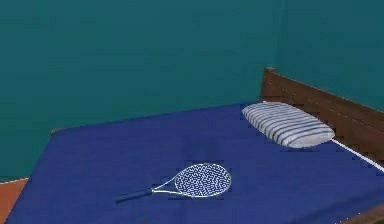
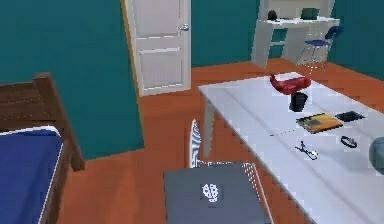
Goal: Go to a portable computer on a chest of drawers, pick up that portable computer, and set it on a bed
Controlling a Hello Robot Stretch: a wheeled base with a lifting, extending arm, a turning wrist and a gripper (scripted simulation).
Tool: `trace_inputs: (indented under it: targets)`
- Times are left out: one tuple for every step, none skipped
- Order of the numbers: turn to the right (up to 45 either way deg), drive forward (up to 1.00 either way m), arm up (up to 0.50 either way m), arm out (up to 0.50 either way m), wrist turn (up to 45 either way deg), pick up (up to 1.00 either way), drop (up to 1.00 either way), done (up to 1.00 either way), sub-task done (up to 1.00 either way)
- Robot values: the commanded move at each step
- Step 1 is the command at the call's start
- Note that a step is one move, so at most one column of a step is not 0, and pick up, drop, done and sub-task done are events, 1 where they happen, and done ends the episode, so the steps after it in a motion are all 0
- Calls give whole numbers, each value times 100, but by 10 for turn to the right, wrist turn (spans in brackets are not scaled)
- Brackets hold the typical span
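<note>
Teal walls close round a bed (image 1: 150, 150) under a dark blue cover, a striped pillow (image 1: 288, 124) by its wooden headboard (image 1: 330, 105) and a racket (image 1: 195, 181) lying flat on it. A closed grey laptop (image 2: 215, 195) shows low in the arm side view, near a long white counter (image 2: 250, 118); the pincer's state I cannot tell.

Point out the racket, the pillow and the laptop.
racket (image 1: 202, 180): forward view, middle of its strung head.
pillow (image 1: 288, 123): forward view, middle of its striped top.
laptop (image 2: 213, 196): arm side view, centre of its grey lid.
</note>
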Motion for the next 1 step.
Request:
trace_inputs:
  targets:
    - [330, 0, 0, 0, 0, 0, 0, 0, 0]
